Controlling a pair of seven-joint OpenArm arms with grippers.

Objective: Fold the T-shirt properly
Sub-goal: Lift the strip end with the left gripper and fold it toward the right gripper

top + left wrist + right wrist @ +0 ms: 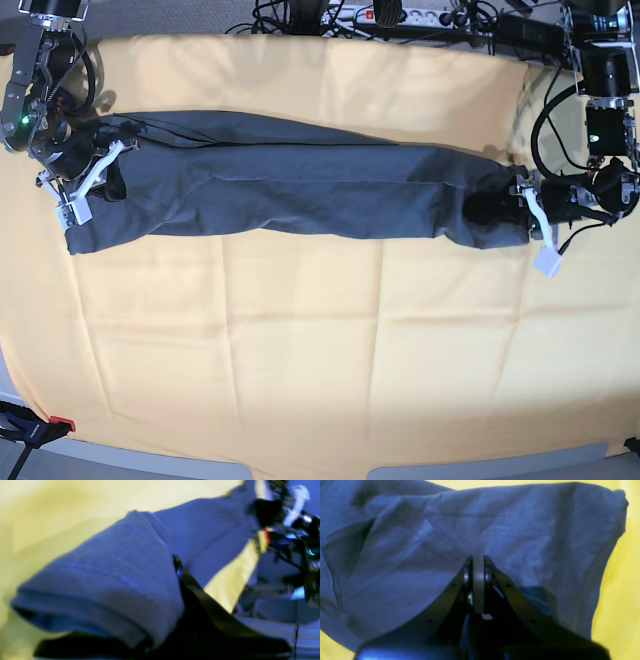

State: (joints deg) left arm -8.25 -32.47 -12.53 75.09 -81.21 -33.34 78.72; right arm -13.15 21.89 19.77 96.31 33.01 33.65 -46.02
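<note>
Stretching T-shirt (300,190) between arms | both jaws clamped on cloth ends

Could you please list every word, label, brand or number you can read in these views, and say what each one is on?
None can be read: no print shows on the T-shirt or the yellow cloth, and the power strip at the back is too small to show any markings.

The setting is a robotics lab workstation. A yellow cloth (300,340) covers the table. At the far edge lie a power strip (395,14) and tangled cables (290,14), with mounted robot arms at both sides.
</note>
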